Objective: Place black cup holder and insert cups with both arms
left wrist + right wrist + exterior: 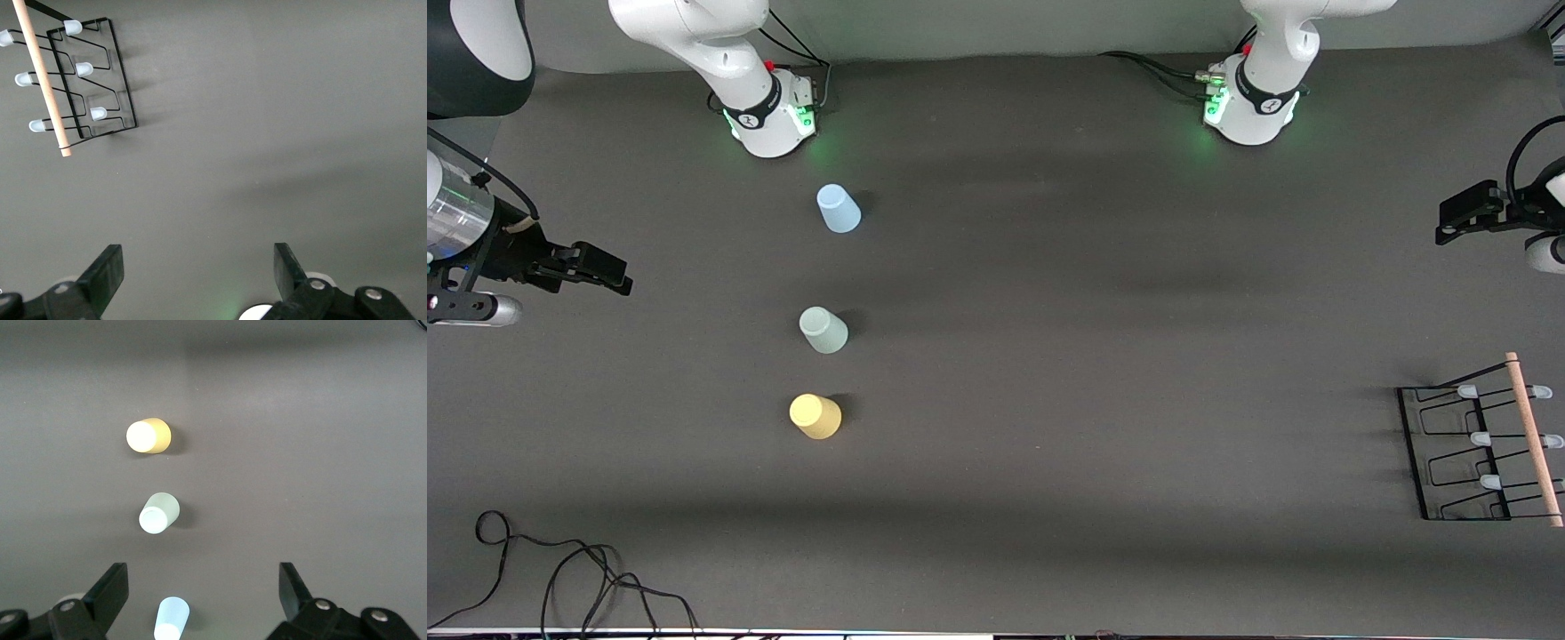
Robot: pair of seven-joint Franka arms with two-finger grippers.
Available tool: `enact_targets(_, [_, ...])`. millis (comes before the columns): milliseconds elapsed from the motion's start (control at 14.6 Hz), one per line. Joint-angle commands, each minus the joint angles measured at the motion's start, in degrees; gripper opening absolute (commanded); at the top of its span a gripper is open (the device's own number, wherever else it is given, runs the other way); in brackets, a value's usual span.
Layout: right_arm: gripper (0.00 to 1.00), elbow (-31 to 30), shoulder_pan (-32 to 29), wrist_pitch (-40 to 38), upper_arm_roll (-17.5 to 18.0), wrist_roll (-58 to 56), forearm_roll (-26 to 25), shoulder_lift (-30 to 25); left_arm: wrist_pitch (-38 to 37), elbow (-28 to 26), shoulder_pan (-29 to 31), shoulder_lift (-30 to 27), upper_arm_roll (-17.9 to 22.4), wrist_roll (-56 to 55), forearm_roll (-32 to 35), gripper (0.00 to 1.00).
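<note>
Nearest the front camera, the black cup holder (pixel 1480 453) lies at the left arm's end; I'd take its wooden rod handle (pixel 1534 440) squarely. Yellow cup (pixel 815 416), pale green cup (pixel 823 330) and light blue cup (pixel 839 209) wait apart. Left gripper (pixel 199 267) and right gripper (pixel 203 587) hover, jaws wide, empty.

so the count: three small tapered plastic cups, one light blue (pixel 839 209), one pale green (pixel 823 330), one yellow (pixel 815 416). one thin black wire rack with a wooden rod handle (pixel 1458 462), six pale-tipped pegs on it. two white robot arms, two black grippers
</note>
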Motion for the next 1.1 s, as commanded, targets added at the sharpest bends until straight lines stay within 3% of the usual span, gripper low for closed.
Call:
enact_targets(0, [1.0,1.7,-0.6,-1.1,0.2,-0.5,-0.7,0.7,0.3,0.4,-0.4,0.0,0.3,0.3,0.3,1.0])
enact_targets(1027, [1.0,1.2,-0.5,-1.2,0.2,-1.0,-0.4,1.1,3.7,0.7,-0.2,2.7,0.4,0.0,0.3,1.0])
